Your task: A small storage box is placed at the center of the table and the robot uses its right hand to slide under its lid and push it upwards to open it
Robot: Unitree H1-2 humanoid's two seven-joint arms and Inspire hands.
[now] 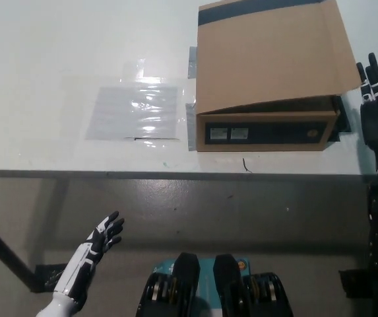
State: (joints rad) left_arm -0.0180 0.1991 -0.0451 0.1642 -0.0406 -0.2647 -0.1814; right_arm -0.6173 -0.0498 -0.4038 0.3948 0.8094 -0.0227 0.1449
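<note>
The storage box (268,79) sits on the white surface (57,66), toward its right side and close to the near edge. It is brown cardboard with a dark front panel carrying two small labels. Its lid (271,56) lies over the top, slightly raised at the front right corner, so a thin gap shows there above the front panel.

The black right hand (377,99) stands just beside the box's right side, fingers (373,69) pointing up and spread apart, holding nothing. From this angle it looks apart from the lid's edge, though the gap is small and hard to judge.

The white left hand (96,246) hangs low in front of the surface, below its edge, fingers loosely open and empty.

A sheet of clear plastic (134,111) lies flat on the surface to the left of the box.
</note>
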